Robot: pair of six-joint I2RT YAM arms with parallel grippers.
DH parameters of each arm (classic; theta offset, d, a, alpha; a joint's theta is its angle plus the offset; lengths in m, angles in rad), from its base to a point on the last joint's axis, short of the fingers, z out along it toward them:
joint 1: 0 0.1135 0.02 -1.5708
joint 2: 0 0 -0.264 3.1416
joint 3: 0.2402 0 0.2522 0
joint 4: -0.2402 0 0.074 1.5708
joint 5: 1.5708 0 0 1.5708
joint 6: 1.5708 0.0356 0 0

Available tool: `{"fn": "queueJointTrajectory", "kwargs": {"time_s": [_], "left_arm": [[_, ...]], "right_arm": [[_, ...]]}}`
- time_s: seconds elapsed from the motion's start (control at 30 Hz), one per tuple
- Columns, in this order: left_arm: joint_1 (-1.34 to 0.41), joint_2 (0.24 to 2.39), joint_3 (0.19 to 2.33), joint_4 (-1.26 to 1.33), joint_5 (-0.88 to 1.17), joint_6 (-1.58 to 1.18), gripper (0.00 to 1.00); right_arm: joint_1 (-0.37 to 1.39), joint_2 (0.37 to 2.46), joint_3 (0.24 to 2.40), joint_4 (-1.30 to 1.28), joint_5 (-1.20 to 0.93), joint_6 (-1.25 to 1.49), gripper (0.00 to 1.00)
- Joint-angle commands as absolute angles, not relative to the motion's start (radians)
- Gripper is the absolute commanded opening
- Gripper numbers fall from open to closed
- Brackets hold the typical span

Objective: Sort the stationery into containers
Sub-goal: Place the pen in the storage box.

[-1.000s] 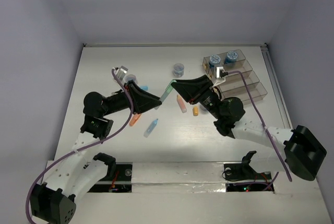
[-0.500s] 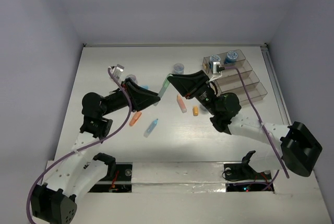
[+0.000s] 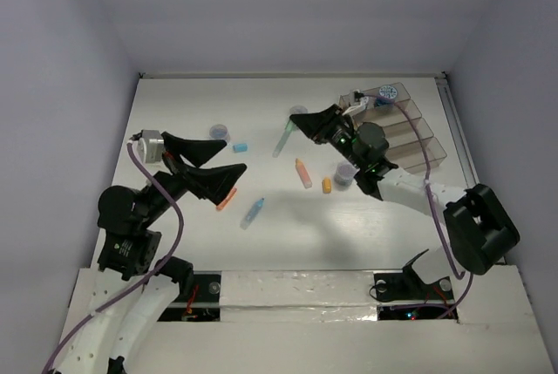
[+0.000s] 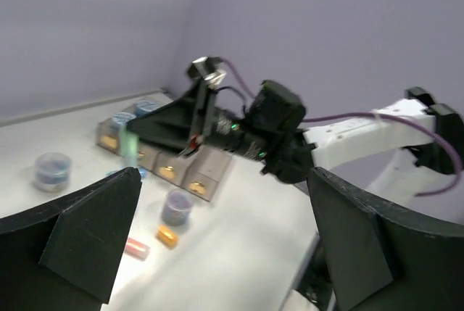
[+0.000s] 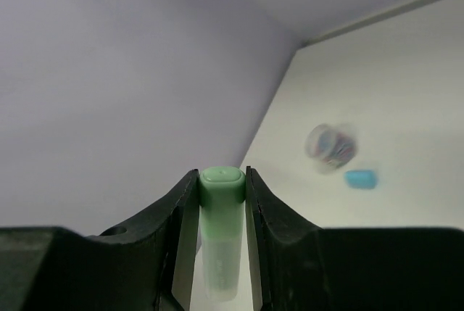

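Note:
My right gripper (image 3: pixel 295 127) is shut on a green stick (image 3: pixel 283 139), held above the table left of the containers (image 3: pixel 410 134); the stick (image 5: pixel 221 209) stands pinched between both fingers. My left gripper (image 3: pixel 234 156) hangs open and empty over the table's left half, its fingers (image 4: pixel 80 231) wide apart. Two blue rolls (image 3: pixel 384 92) lie in the far bin. On the table lie an orange stick (image 3: pixel 225 202), a light-blue stick (image 3: pixel 253 211), a pink-orange stick (image 3: pixel 302 173), a short orange piece (image 3: pixel 327 185) and a short light-blue piece (image 3: pixel 239 146). Clear jars stand at the left (image 3: pixel 220 132) and by the right arm (image 3: pixel 345 172).
A third jar (image 3: pixel 299 112) sits partly hidden behind the right gripper. White walls close in the table on the far side and the left. The right arm (image 4: pixel 275 133) stretches across in front of the containers (image 4: pixel 170 169) in the left wrist view.
The left gripper let go of the green stick, opened wide and drew back to the left. The right gripper kept the stick and moved it toward the far side.

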State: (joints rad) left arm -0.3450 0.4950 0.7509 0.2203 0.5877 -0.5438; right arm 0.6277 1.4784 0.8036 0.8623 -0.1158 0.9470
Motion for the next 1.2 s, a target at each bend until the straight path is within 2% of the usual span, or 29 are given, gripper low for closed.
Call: {"fn": "queueJointTrajectory", "kwargs": {"time_s": [0.0,0.27,0.5,0.77,1.17], "left_arm": [[-0.344,0.48,0.747,0.077,0.474,-0.422,0.99],[-0.344,0.482,0.629,0.026,0.443,-0.4,0.99],[-0.409,0.443,0.635,-0.023,0.384,-0.373,0.99],[-0.431,0.442,0.638,-0.068,0.342,-0.357,0.99],[-0.431,0.451,0.643,-0.067,0.334,-0.354,0.99]], "right_arm": [[0.508,1.39,0.825,0.81,-0.066,0.901,0.0],[0.148,1.31,0.796,0.531,0.052,0.781,0.0],[-0.066,1.48,0.9,0.462,0.043,0.804,0.0],[-0.152,1.718,1.008,0.468,-0.034,0.923,0.0],[-0.152,1.818,1.071,0.48,-0.046,0.974,0.0]]}}
